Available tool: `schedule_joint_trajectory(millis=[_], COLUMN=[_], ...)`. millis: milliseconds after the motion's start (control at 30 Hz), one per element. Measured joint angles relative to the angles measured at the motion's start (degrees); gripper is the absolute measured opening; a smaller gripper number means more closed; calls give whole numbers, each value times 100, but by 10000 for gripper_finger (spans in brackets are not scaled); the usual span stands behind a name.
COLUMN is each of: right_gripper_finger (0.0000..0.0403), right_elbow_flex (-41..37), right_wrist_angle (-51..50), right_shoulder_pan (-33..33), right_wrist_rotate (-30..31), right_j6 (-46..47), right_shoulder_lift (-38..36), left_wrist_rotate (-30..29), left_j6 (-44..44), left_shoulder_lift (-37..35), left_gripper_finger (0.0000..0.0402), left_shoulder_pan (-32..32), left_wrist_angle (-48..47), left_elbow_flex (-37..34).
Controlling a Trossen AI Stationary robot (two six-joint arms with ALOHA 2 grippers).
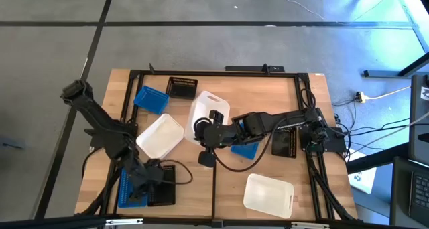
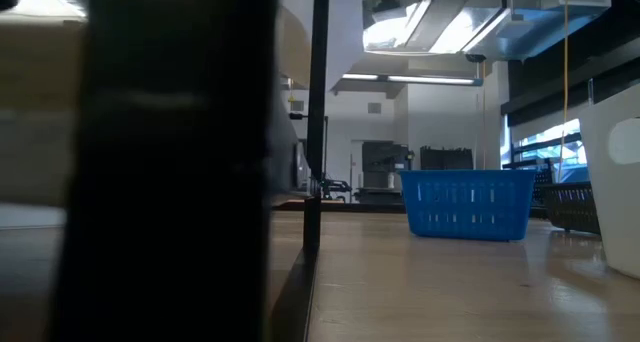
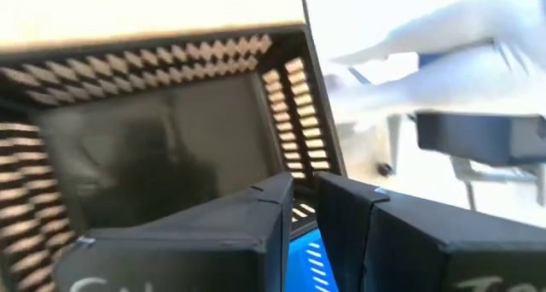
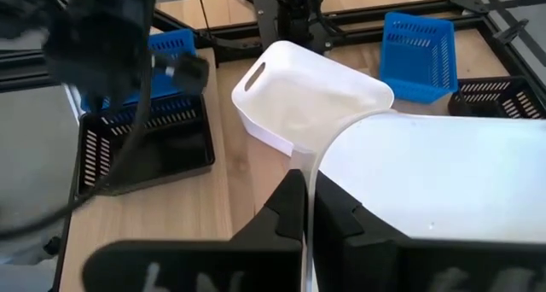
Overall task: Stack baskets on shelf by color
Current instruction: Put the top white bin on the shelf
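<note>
Light wooden plank shelf edged by thin black metal rails, set on a grey floor with cables at the right side. In the low view, level across the planks into a room with ceiling lights and dark equipment at the back; a broad dark upright shape close to the lens blocking the left half of that view.

Near the far rail: a blue basket beside a black basket. At mid-shelf: two white baskets, one tilted, one lying flat, just beside each other. Near the front rail on the right: a third white basket. Partly under the right arm: another blue basket and a black basket.

Left gripper at the front left corner, jaws narrow, above the spot where a black basket and a blue basket stand side by side. Right gripper at mid-shelf, jaws pressed together on the thin wall of the tilted white basket.
</note>
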Motion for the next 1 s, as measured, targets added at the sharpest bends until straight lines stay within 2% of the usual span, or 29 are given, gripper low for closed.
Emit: schedule_joint_trajectory(millis=[300,600,833,1000], right_gripper_finger=[0,0,0,0], right_elbow_flex=[407,695,699,699], right_wrist_angle=[-564,-589,-70,317], right_shoulder_pan=[124,228,339,379], right_wrist_rotate=[194,201,-83,-479], right_j6=[-9,37,24,150], right_shoulder_lift=[-5,-9,131,360], left_wrist_rotate=[-1533,-2530,-3196,-3318], left_j6=[-7,-518,-789,-789], left_shoulder_lift=[-695,-1431,-2120,-2408], left_gripper_finger=[42,42,42,42], left_shoulder_pan=[-94,-92,-90,-85], left_wrist_angle=[-2023,-3687,-4178,-4213], left_elbow_flex=[921,1235,1235,1235])
